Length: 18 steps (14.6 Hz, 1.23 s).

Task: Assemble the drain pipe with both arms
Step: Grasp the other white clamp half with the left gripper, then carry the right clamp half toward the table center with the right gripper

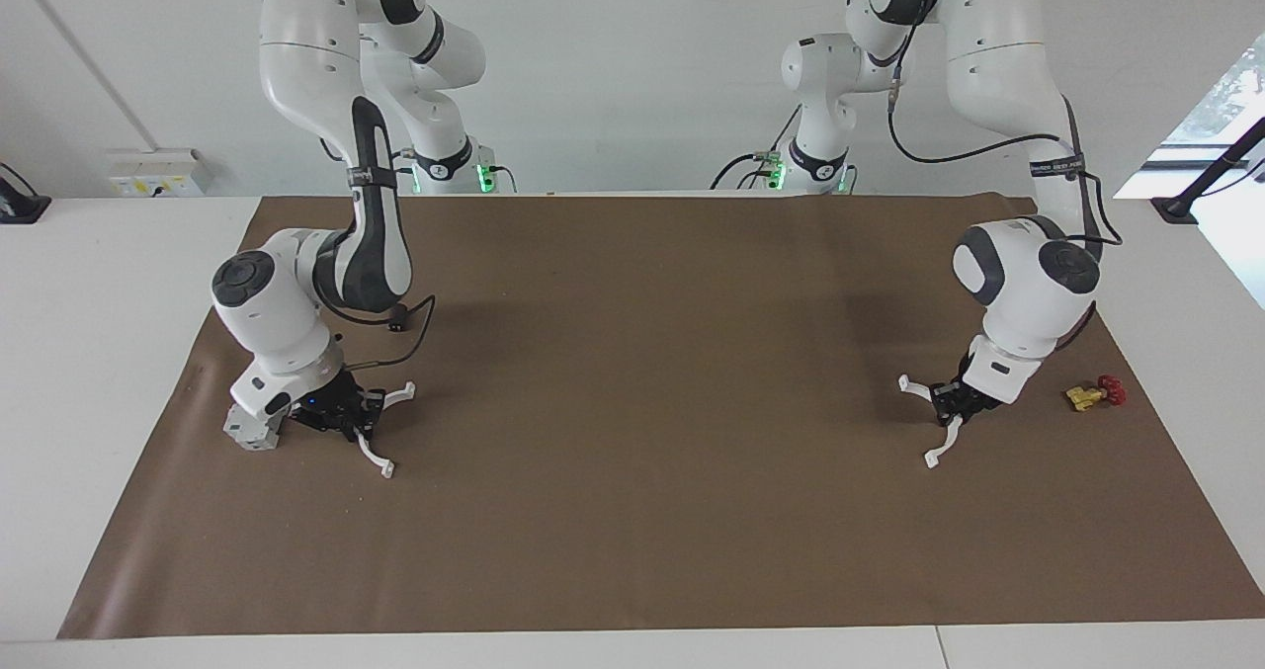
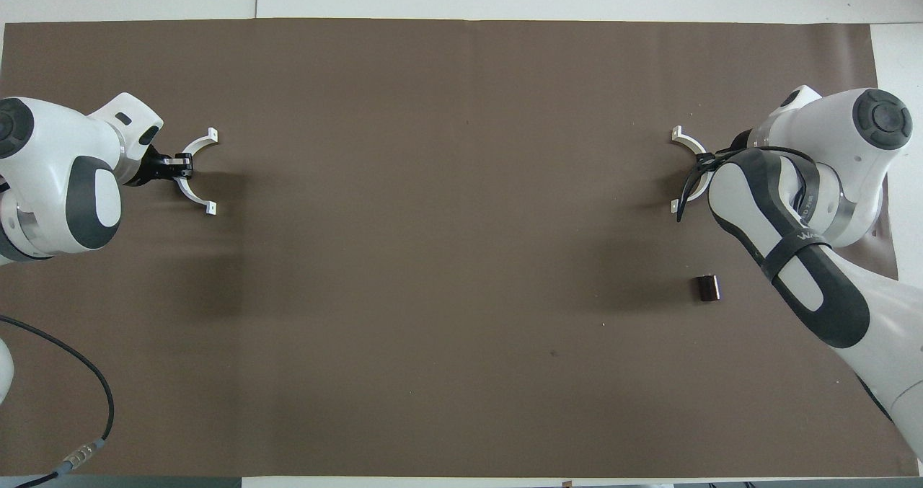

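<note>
Facing view, read from its left edge to its right.

A grey block (image 1: 251,432) is seen on the brown mat (image 1: 632,550), at the right arm's end of the table, partly covered by the wrist of the right arm (image 1: 296,323).

The right gripper (image 1: 354,414) is lowered to the mat just beside the block. Its fingers are closed on the middle of a white half-ring (image 1: 380,430). One tab of this half-ring is pointed toward the robots; the other tab lies on the mat farther from them. In the overhead view most of this half-ring (image 2: 689,167) is seen, and only its middle is hidden under the gripper and the cable.

A small dark block (image 2: 707,287) is seen on the mat in the overhead view, nearer to the robots than the right gripper's half-ring. In the facing view it is mostly seen, just beside the arm.

The middle of the mat is crossed only by the arms' shadows.

The left gripper (image 1: 955,404) is lowered at the left arm's end of the table. Its fingers are closed on the middle of the second half-ring (image 1: 937,420), whose open side is turned toward the table's middle. The overhead view shows this pinch plainly, gripper (image 2: 182,168) on half-ring (image 2: 193,176).

A yellow-and-red valve (image 1: 1095,392) lies on the mat near the left gripper, apart from it, closer to the table's end.

The two half-rings are held well apart, one at each end of the mat, not joined.
</note>
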### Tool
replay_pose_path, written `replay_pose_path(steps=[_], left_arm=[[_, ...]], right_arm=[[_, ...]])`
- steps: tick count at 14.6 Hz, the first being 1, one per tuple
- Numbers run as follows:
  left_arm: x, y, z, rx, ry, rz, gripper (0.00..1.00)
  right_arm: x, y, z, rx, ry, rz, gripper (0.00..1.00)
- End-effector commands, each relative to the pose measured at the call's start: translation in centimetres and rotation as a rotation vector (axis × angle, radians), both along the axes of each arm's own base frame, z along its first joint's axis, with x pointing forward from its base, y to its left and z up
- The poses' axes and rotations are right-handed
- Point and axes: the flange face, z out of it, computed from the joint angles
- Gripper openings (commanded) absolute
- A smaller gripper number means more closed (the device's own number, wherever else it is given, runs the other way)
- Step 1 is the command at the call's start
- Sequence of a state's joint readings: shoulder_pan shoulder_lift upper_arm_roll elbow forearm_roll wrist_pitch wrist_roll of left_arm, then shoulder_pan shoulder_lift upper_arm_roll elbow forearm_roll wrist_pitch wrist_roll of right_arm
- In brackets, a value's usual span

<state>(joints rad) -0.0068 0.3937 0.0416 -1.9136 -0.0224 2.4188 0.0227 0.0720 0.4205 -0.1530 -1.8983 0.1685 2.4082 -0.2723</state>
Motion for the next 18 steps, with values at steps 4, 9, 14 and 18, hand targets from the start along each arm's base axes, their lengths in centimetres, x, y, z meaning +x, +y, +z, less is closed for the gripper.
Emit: replay_pose_path(steps=[4, 9, 14, 18], left_arm=[[0.0, 0.5, 0.8, 0.013, -0.023, -0.013, 0.00], [-0.1, 0.6, 2.8, 0.014, -0.043, -0.010, 0.00], [-0.6, 0.8, 5.7, 0.010, -0.048, -0.004, 0.00], [-0.9, 0.7, 7.3, 0.010, -0.040, -0.005, 0.00]], right_arm=[[2.5, 2.3, 4.2, 0.048, 0.021, 0.044, 0.00], [4.0, 16.3, 9.1, 0.025, 0.030, 0.155, 0.00], [1.8, 33.7, 9.2, 0.032, 0.007, 0.082, 0.00], [0.1, 40.9, 7.3, 0.041, -0.014, 0.055, 0.00]])
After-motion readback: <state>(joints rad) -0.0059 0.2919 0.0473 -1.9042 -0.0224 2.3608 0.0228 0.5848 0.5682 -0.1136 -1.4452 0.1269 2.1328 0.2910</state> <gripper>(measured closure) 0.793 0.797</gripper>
